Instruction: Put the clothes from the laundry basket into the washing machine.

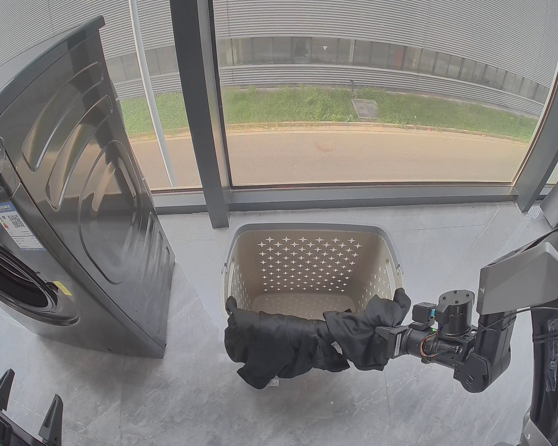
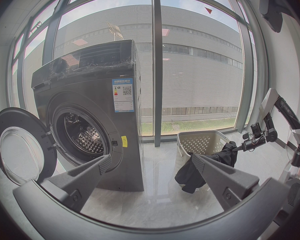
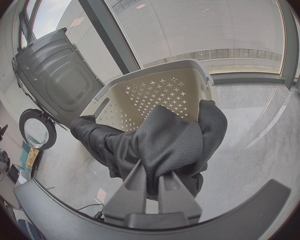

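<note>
Right jaws clamp the black garment draped over the laundry basket rim; left jaws apart.

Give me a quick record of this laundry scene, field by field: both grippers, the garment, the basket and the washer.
Right gripper: shut on the dark garment
Left gripper: open, empty, low in front of the washing machine
Garment position: draped over the near rim of the laundry basket, partly hanging outside
Basket contents: no other clothes visible
Basket location: on the floor by the window
Washer state: door swung open; drum looks empty
</note>
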